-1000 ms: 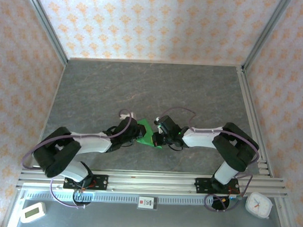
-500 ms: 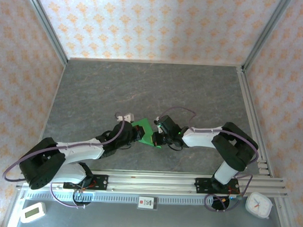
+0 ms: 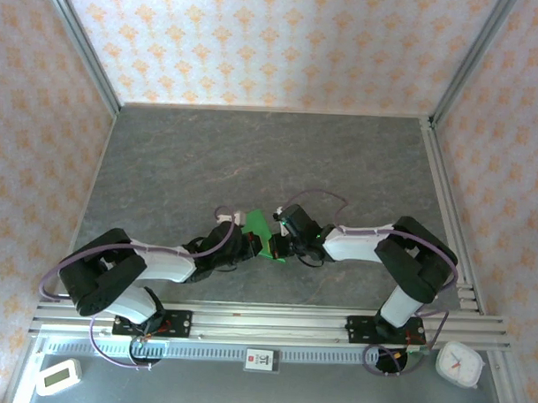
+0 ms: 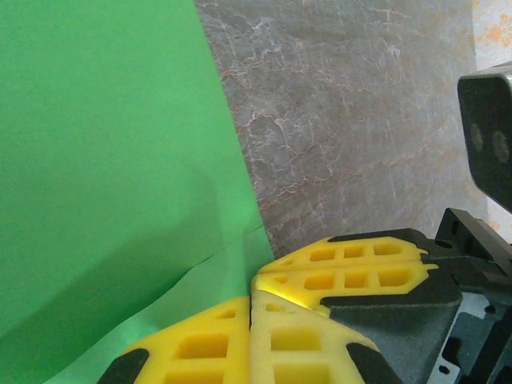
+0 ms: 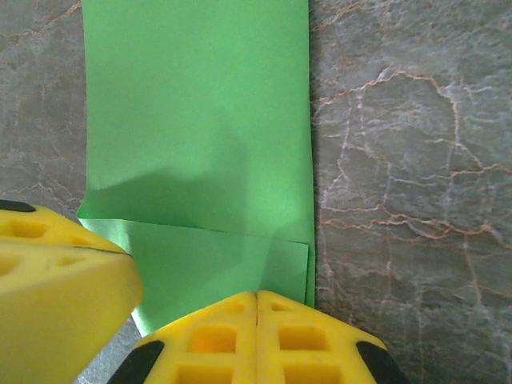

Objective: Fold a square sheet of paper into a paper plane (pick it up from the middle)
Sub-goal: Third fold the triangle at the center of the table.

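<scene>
pinching a folded green paper with both pincers on the grey marble table, a little toward six o'clock from its middle. my left pincer is closed on the paper's edge at eight o'clock, yellow pads pressed together. my right pincer is closed on the edge at four o'clock. a flap overlaps the sheet near both grips.

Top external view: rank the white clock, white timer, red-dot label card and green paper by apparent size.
1. White clock, largest.
2. Green paper and white timer: they look about alike, and the paper is partly covered, so these two are not ranked.
3. Label card, smallest.
</scene>
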Controlling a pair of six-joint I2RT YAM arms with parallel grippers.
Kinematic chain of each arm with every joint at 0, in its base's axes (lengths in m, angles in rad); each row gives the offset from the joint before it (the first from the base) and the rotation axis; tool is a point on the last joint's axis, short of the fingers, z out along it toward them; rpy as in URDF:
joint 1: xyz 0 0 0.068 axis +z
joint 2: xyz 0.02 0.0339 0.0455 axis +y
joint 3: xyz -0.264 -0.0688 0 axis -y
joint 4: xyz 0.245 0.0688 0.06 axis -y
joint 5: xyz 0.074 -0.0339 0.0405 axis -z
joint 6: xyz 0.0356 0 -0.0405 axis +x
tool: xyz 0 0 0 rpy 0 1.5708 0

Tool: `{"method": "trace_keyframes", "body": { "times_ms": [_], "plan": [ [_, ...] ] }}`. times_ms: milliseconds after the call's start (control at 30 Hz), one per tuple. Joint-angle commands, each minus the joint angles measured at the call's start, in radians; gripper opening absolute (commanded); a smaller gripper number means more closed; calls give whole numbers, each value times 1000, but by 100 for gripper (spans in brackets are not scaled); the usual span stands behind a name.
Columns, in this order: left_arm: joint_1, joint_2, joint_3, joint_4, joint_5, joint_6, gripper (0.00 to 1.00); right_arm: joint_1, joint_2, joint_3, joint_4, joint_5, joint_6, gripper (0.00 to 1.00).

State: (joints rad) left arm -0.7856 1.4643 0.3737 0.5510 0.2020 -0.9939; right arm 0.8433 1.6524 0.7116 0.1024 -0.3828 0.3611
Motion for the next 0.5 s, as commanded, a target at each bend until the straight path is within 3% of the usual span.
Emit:
{"method": "trace_keyframes", "body": {
  "times_ms": [0,467],
  "plan": [
    [-4,28,37,34,9,28,0,-5,30,-18,-34,15,-16,0],
    [42,144,29,51,13,13,0,-4,35,-14,-29,-4,-17,0]
  ]
}}
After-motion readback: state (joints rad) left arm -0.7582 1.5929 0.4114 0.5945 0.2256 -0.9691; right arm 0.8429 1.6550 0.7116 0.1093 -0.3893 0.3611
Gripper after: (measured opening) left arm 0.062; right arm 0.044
